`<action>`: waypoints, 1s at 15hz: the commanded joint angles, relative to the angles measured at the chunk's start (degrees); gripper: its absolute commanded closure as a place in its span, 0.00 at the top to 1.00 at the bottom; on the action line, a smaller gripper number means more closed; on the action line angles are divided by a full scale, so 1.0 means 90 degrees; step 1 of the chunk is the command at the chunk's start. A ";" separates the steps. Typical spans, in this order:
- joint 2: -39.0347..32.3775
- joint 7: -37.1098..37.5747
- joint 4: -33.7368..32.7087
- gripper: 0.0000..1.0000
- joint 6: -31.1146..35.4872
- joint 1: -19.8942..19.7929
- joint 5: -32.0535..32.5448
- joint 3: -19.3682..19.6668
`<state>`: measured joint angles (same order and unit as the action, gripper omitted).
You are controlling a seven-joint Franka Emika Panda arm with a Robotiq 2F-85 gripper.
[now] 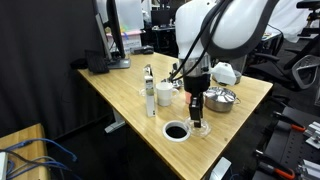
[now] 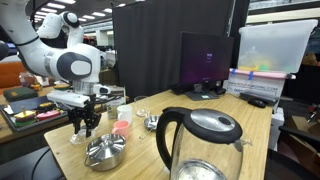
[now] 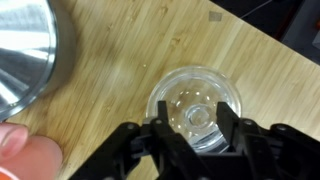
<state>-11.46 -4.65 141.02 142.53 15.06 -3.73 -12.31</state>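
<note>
Thing in hand: a small clear glass (image 3: 196, 112), framed from above in the wrist view.
Where: on the counter (image 3: 110, 90), a little in from the edge with the round cable hole (image 1: 176, 131), toward the corner where the steel bowl (image 1: 221, 99) stands.
Neighbours: the steel bowl sits near the glass but apart from it. A pink cup (image 2: 121, 128) is also close, with bare wood between it and the glass.
Claw: the claw (image 3: 194, 125) hangs straight over the glass, part-way spread, with one of its fingers (image 3: 163, 128) on each side of the narrower middle, inside the outline of the rim. I cannot tell whether the pads press the wall yet.
Pointing: the glass stands upside down with its narrow part facing up at the wrist camera and its wide rim flat on the wood.
Long axis: vertical, in line with the claw's approach. The wall is round, so no side faces anywhere in particular.
Step, as I judge it: a pinch across the narrow upper part of the glass.
Doing it well: centre the narrow part between the fingers so both pads meet the wall together. Go low enough to catch the wall, but stay above the lip. Squeeze gently, since smooth glass slips or tips easily. Keep the wrist plumb and clear of the bowl.
</note>
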 commanded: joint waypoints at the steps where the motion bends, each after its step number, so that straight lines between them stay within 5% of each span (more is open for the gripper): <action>1: 0.0006 0.0103 0.0016 0.23 0.0062 -0.0104 0.0185 -0.0005; 4: 0.0118 0.0138 0.0097 0.07 0.0028 -0.0139 0.0251 0.0031; 9: 0.0698 0.0151 0.0340 0.08 -0.0214 -0.0217 0.0285 0.0076; 15: 0.1834 -0.0399 0.0181 0.08 -0.1422 -0.0249 0.0326 0.0112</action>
<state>0.92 -6.35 143.28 133.95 13.69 -2.20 -11.35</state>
